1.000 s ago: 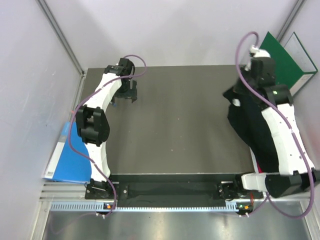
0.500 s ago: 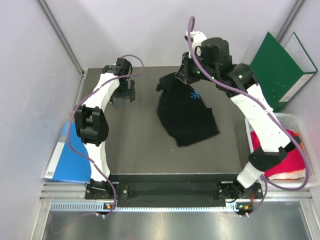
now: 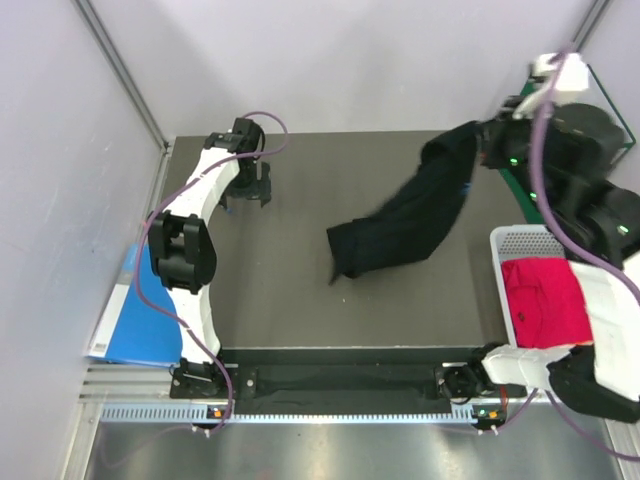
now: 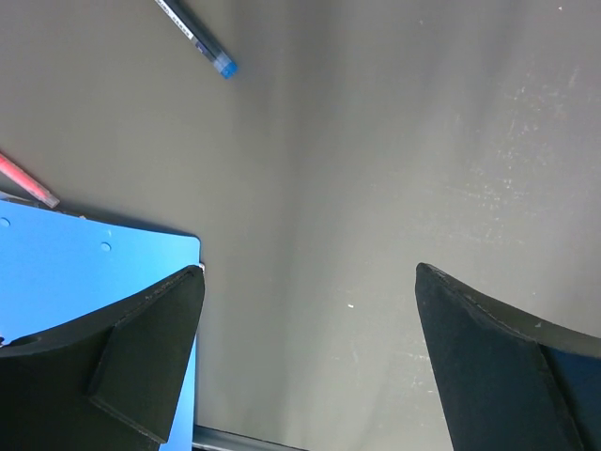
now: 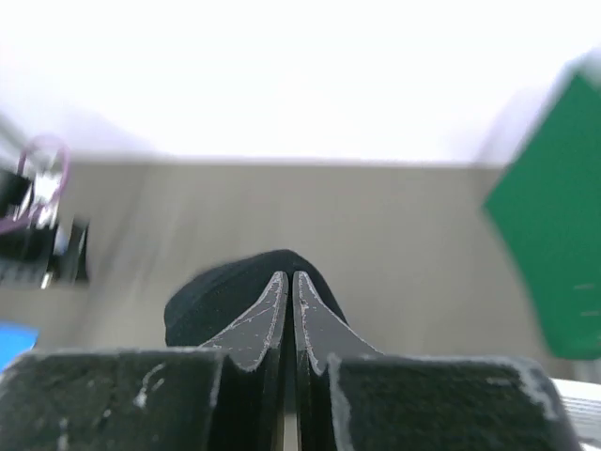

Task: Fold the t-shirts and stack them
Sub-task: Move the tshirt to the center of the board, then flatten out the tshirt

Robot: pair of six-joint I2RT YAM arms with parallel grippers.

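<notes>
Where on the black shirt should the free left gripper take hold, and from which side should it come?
Probably the low end of the black shirt, swinging in the air, coming from above on its left. The right gripper is shut on the raised far end, so the cloth slopes down toward the open left gripper.

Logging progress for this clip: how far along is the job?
Part looks done: the magenta t-shirt lies folded in the white basket. In hand: the right hand is shut on the black t-shirt, one end raised, the rest hanging unfolded above the table. The left hand is open and empty. Left: folding the black one and stacking it.
</notes>
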